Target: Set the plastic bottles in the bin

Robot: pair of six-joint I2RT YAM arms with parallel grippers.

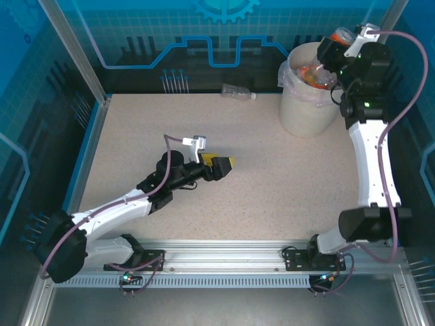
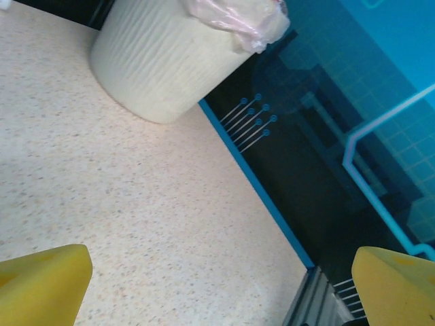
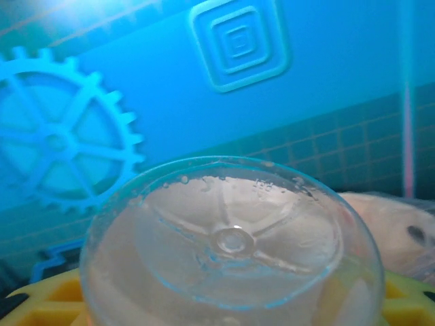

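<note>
A speckled tabletop (image 2: 136,204) is seen from low down. The ribbed cream bin (image 2: 160,64), lined with a clear bag (image 2: 238,17), is stood near the table's blue-trimmed edge. The left gripper (image 2: 221,282) is spread wide, its yellow fingertips (image 2: 44,282) framed in both bottom corners.

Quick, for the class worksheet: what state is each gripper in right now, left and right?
Left gripper: open, holding nothing.
Right gripper: closed on a clear plastic bottle.
</note>
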